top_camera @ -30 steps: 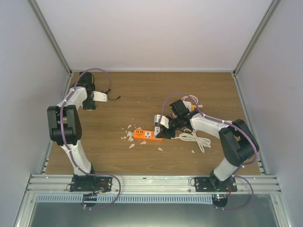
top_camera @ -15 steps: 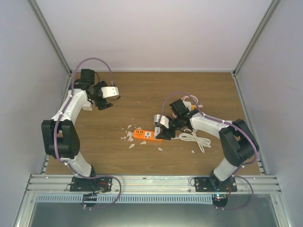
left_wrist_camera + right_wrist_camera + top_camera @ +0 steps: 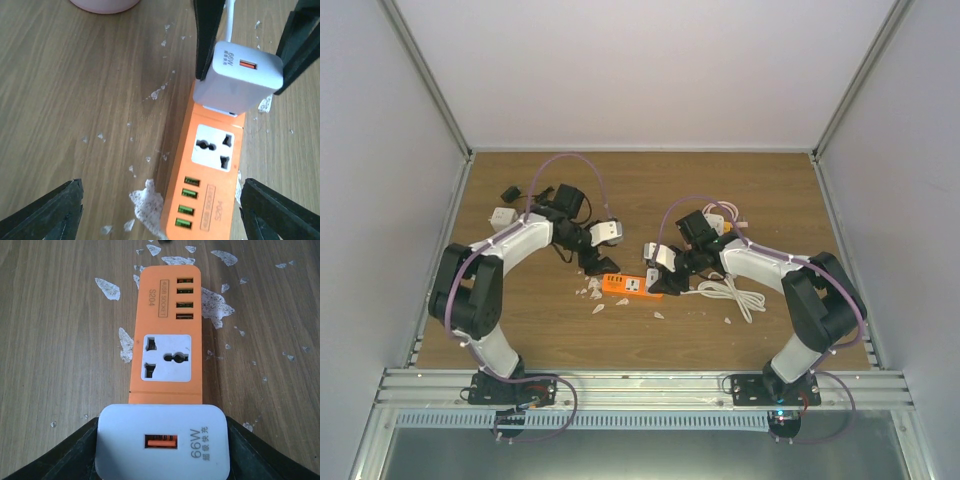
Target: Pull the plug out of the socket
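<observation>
Evidently the white plug (image 3: 239, 77) sat pushed into one end of the orange socket strip (image 3: 210, 190) on the table (image 3: 75, 100), right jaws clamped on its flat sides, left jaws wide open above the strip. Its light, stiff, slick casing probably favoured a low grip.

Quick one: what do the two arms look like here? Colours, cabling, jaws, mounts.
The left arm and right arm both have white links and bulky black joint housings. A purple cable loops loosely along each arm from base to wrist. The jaws are plain black and look wedge-shaped in the wrist views. Each black base is bolted to a silver rail. No markings are legible.
</observation>
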You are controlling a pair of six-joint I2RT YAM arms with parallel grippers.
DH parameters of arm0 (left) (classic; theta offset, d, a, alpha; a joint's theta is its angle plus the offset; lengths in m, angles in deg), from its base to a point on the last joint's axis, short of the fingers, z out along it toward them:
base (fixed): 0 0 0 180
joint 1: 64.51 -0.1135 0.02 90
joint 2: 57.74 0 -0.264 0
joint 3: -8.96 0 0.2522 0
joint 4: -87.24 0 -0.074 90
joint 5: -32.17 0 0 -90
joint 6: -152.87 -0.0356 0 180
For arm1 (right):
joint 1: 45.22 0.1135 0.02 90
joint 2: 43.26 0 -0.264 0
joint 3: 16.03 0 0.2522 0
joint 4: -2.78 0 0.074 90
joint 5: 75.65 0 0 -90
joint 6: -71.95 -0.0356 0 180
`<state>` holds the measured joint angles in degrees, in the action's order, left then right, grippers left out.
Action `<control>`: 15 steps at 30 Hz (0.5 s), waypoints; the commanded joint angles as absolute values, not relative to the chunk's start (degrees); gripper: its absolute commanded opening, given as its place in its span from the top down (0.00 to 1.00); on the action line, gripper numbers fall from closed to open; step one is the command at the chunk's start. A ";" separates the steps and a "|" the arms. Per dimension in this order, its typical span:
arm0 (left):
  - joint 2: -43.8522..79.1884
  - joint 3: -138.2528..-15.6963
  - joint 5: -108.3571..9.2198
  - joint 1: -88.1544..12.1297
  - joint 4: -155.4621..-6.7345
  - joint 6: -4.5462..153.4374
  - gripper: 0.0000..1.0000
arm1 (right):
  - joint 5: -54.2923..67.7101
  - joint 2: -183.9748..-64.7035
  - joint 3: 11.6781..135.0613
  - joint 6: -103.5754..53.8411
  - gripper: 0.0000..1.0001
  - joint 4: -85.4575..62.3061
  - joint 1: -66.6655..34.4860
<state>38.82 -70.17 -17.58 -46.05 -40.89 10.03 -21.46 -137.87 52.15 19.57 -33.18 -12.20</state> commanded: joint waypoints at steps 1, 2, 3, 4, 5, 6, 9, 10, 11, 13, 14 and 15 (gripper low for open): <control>41.07 -68.48 -14.47 -44.04 -47.50 15.38 0.14 | -21.17 -137.04 51.62 19.66 0.40 -32.58 -11.56; 41.38 -68.10 -14.91 -43.57 -48.32 15.74 0.14 | -21.08 -136.99 51.62 19.73 0.40 -32.60 -11.58; 41.76 -67.93 -15.24 -43.24 -48.90 16.29 0.13 | -21.07 -136.96 51.61 19.74 0.40 -32.54 -11.56; 42.21 -67.91 -15.33 -43.03 -49.21 16.63 0.13 | -21.07 -136.87 51.55 19.74 0.41 -32.51 -11.55; 42.74 -68.03 -15.09 -42.82 -49.20 16.91 0.13 | -21.03 -136.85 51.53 19.74 0.41 -32.44 -11.55; 43.26 -68.07 -14.82 -42.56 -49.31 17.20 0.14 | -21.17 -136.86 51.60 19.74 0.42 -32.38 -11.58; 44.47 -67.55 -14.84 -41.55 -50.25 17.77 0.14 | -21.22 -137.00 51.78 19.72 0.43 -32.50 -11.46; 44.78 -67.29 -14.81 -41.24 -50.66 18.04 0.15 | -21.29 -137.08 51.81 19.76 0.43 -32.51 -11.45; 45.02 -67.14 -14.75 -40.85 -51.10 18.26 0.15 | -21.25 -137.20 51.87 19.74 0.44 -32.48 -11.47; 45.79 -67.05 -14.68 -40.13 -51.51 18.65 0.16 | -21.25 -137.22 51.89 19.74 0.45 -32.45 -11.40; 45.94 -66.86 -14.68 -39.76 -51.83 18.70 0.17 | -21.25 -137.24 51.88 19.74 0.46 -32.51 -11.38; 45.99 -66.58 -14.90 -39.44 -52.43 18.88 0.18 | -21.29 -137.22 51.93 19.74 0.46 -32.47 -11.36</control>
<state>44.91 -67.87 -16.44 -41.05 -48.73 17.48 -20.79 -137.87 52.08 19.62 -32.76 -12.01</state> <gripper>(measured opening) 0.840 0.554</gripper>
